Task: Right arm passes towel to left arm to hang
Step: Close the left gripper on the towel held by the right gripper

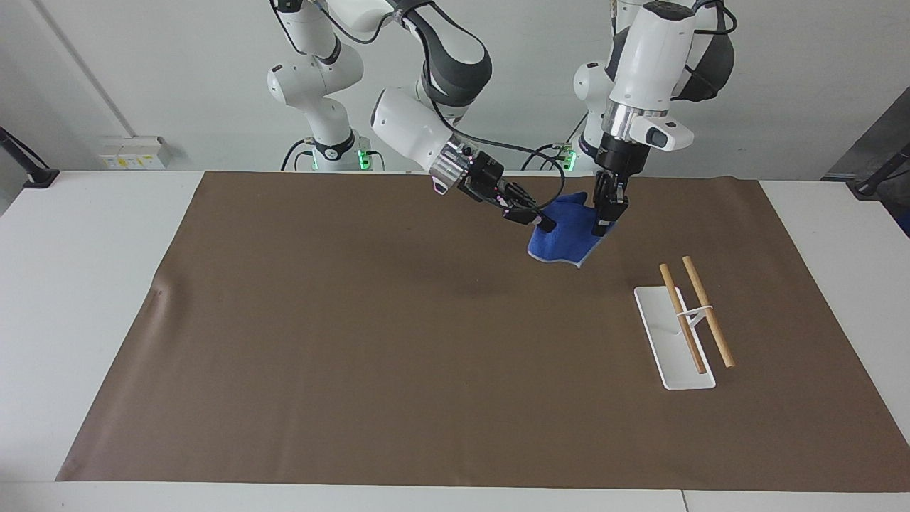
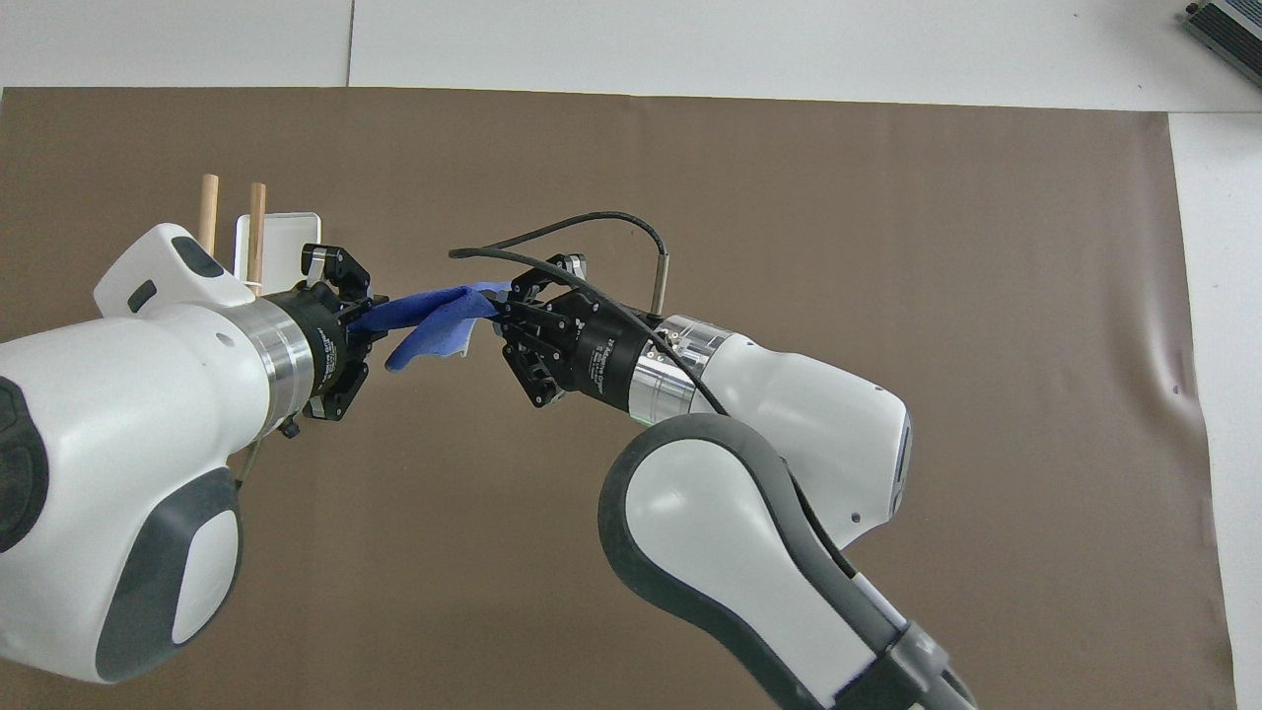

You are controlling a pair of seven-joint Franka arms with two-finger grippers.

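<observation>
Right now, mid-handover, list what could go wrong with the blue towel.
1. Both end effectors grip the small royal-blue terry towel: the right end effector at one edge, the left end effector at the other. Pulling apart early could tug it loose.
2. Most of it sags, so it may bunch on the wooden-rod rack.

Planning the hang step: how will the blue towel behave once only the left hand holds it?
Probably floppy: the towel sags and folds between the right hand and left hand, so it will likely drape from one corner. It looks light, since a pinch on its edge carries it. The soft cloth seems unlikely to slip, though a corner grip might creep.
</observation>
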